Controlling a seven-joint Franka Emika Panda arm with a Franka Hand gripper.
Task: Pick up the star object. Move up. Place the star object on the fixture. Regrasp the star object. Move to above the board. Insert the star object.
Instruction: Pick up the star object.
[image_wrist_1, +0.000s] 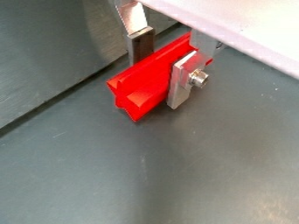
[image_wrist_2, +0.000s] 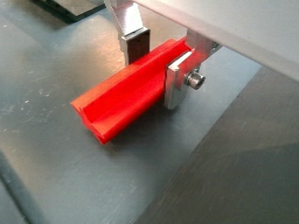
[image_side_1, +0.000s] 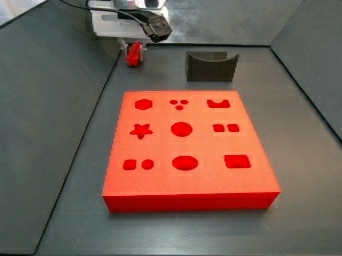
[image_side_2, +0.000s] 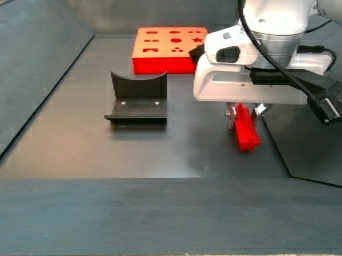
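The star object (image_wrist_1: 146, 83) is a long red bar with a star-shaped end, held low above the dark floor. It also shows in a wrist view (image_wrist_2: 122, 101) and in both side views (image_side_1: 135, 54) (image_side_2: 245, 128). My gripper (image_wrist_1: 163, 61) straddles its far end and is shut on it: the padded finger (image_wrist_1: 139, 45) meets one side and the bolted finger (image_wrist_1: 184, 79) presses the other. The gripper also shows in a wrist view (image_wrist_2: 162, 59) and in both side views (image_side_1: 138, 32) (image_side_2: 247, 105).
The dark L-shaped fixture (image_side_1: 210, 66) (image_side_2: 136, 100) stands beside the gripper. The red board (image_side_1: 187, 150) (image_side_2: 167, 48) with several shaped holes, one a star (image_side_1: 140, 130), lies beyond it. Grey walls (image_side_2: 54, 90) enclose the floor.
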